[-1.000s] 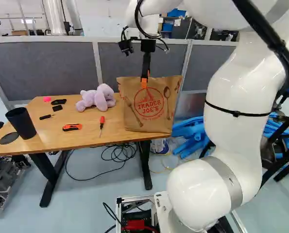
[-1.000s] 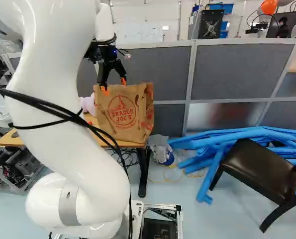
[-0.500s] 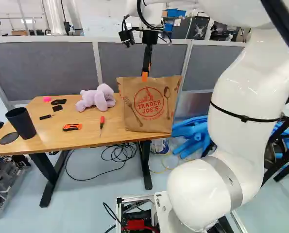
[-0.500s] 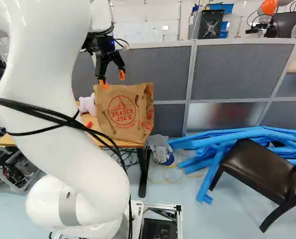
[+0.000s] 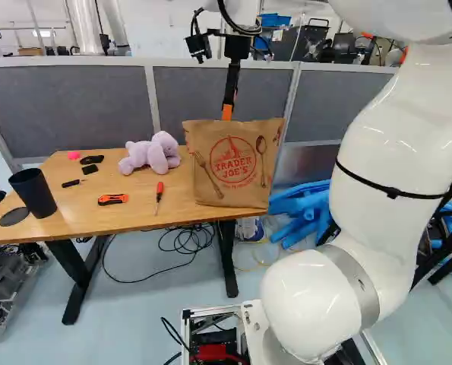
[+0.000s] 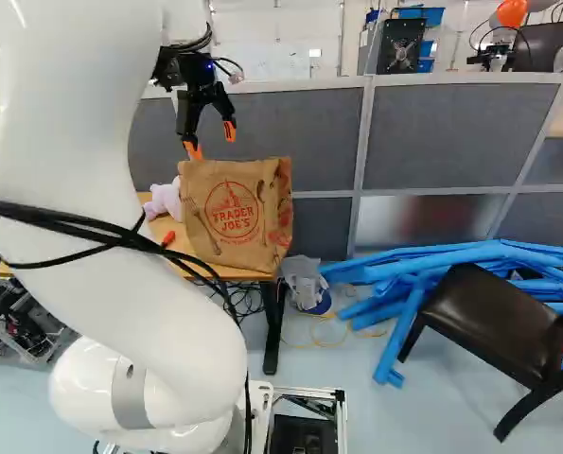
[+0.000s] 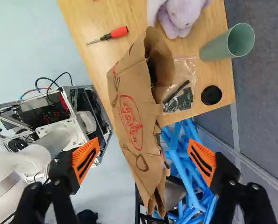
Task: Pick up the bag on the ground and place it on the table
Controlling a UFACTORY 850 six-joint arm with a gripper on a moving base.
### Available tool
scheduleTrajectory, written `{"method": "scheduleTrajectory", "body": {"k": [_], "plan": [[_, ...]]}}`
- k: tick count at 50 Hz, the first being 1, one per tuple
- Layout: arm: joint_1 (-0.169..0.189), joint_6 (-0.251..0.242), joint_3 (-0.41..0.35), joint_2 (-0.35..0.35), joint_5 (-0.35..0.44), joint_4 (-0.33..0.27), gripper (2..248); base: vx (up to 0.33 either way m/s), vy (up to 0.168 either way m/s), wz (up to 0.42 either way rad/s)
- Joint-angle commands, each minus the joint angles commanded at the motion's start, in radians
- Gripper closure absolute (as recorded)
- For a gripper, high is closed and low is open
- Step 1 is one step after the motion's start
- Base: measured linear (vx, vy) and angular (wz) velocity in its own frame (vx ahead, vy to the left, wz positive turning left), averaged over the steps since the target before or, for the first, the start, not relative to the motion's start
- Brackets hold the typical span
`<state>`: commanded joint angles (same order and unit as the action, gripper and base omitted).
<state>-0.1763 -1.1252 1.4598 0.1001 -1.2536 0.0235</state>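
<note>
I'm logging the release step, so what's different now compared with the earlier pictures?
The end effector has risen with the arm, from the top edge of the bag to above it, its fingers open and holding nothing. The bag stands as it did on the table; the plush toy and the base haven't moved.

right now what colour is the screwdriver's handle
The screwdriver's handle is red, with a darker end; it shows best in the wrist view.

The bag (image 5: 229, 182) stands on the table (image 5: 81, 213), right of plush toy (image 5: 156, 156) and 2 tools (image 5: 159, 188).
</note>
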Motion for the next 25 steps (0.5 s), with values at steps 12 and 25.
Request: {"method": "scheduleTrajectory", "body": {"k": [12, 25], "plan": [[0.000, 0.000, 0.000, 0.000, 0.000, 0.000, 3, -0.018, -0.001, 0.043], [0.000, 0.000, 0.000, 0.000, 0.000, 0.000, 3, -0.071, -0.005, -0.007]]}}
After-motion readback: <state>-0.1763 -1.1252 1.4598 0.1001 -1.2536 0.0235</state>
